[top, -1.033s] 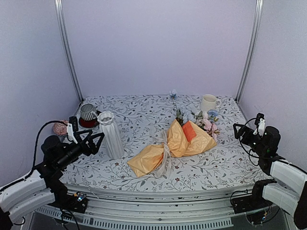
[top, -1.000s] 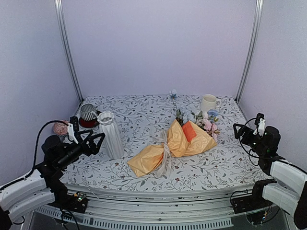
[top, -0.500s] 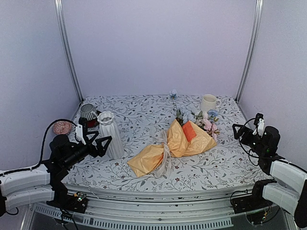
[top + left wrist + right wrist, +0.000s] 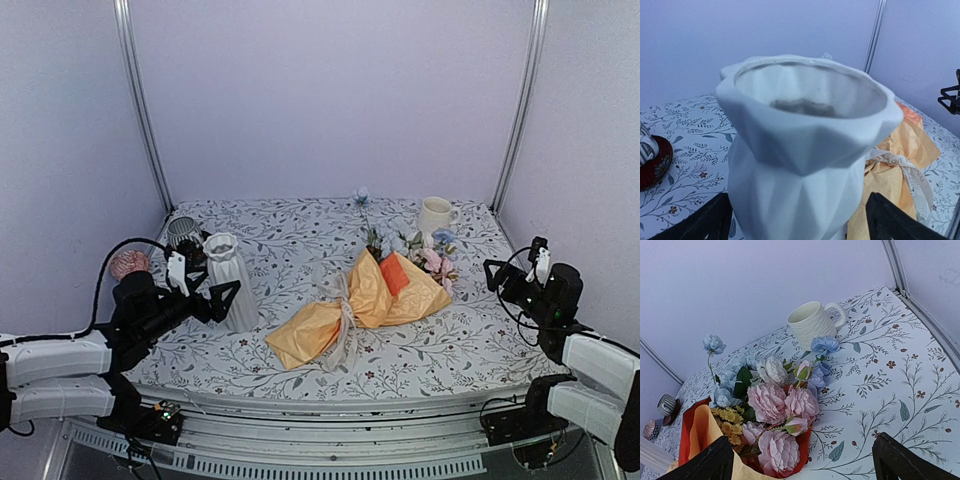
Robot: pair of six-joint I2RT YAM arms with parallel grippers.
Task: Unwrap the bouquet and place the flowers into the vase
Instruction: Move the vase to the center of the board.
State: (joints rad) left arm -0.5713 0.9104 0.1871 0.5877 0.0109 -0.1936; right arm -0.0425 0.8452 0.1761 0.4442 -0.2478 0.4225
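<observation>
Forward and rightward my left end effector [image 4: 213,291] has come, fingers spread apart flanking the vase [image 4: 795,150]. Right end effector [image 4: 501,276], also spread and empty, sits nearer the bouquet [image 4: 362,298], which lies across the counter [image 4: 470,350], wrapped end near-left, flowers [image 4: 775,402] far-right toward it.

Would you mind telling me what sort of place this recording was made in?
Probably a robot test booth rather than a home: plain lilac walls, metal corner posts, and a floral-cloth table.
</observation>
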